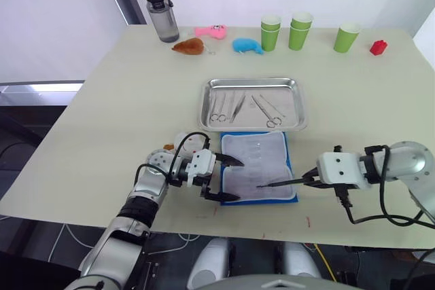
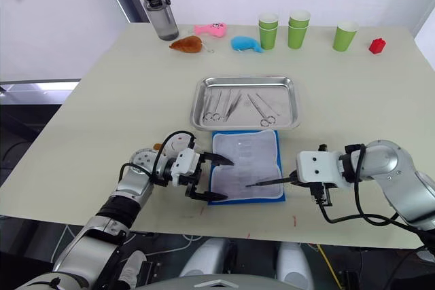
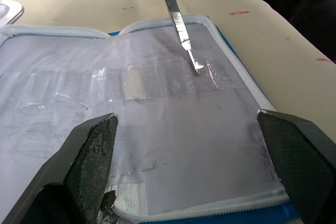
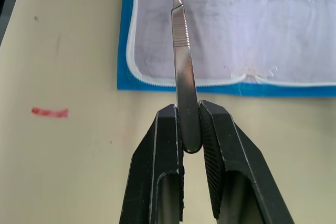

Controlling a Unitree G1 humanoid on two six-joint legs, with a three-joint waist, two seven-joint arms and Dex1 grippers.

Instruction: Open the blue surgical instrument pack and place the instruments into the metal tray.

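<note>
Bench: a pale cream bench (image 1: 102,113) under a white wall, with a few red marks near its front edge.
Pack: the blue pack (image 1: 257,166) lies open flat on the bench, its pale lining and clear pockets facing up, between the two sets of fingers and just in front of the tray.
Tray: the metal tray (image 1: 254,103) sits beyond the pack, further from both grippers; its near rim is just beside the pack's far edge.
Instruments in tray: several scissors and forceps (image 1: 246,107) lie on the tray's bottom.
Left gripper: the left gripper (image 1: 226,178) rests at the pack's left edge, its fingers (image 3: 86,166) spread wide, holding nothing, one near the near corner and one about midway along that edge.
Right gripper: the right gripper (image 4: 190,129) is off the pack's right edge, fingers pinched on the end of a slim metal handle (image 4: 181,56).
Handle: it reaches from the right fingers out over the lining, its thin tip above the pockets near the middle of the pack; whether the tip touches the lining I cannot tell.
Back of bench: a dark water bottle (image 1: 160,11), small toys (image 1: 217,39), green paper cups (image 1: 299,30) and a red block (image 1: 378,47), all well beyond the tray.
</note>
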